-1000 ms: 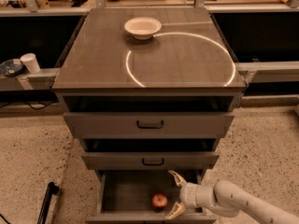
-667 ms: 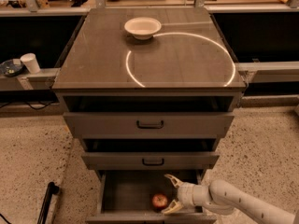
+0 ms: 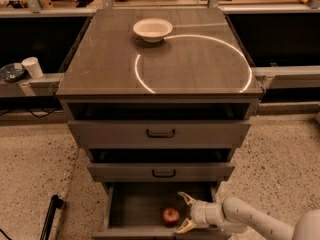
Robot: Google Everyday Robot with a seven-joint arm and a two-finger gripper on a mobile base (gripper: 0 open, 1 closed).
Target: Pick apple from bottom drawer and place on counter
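Observation:
The apple (image 3: 171, 215), small and red, lies on the grey floor of the open bottom drawer (image 3: 135, 206), right of its middle. My gripper (image 3: 183, 213) reaches in from the lower right. Its two pale fingers are spread open, one behind and one in front of the apple's right side, just short of it. The counter (image 3: 190, 59) is the cabinet's dark glossy top with a thin white ring.
A white bowl (image 3: 152, 29) stands at the back of the counter. The two upper drawers (image 3: 160, 133) with black handles stick out slightly. A white cup (image 3: 33, 67) sits on a ledge at the left. A black pole (image 3: 50, 215) lies on the speckled floor at lower left.
My gripper has moved down inside the bottom drawer. The apple has not moved.

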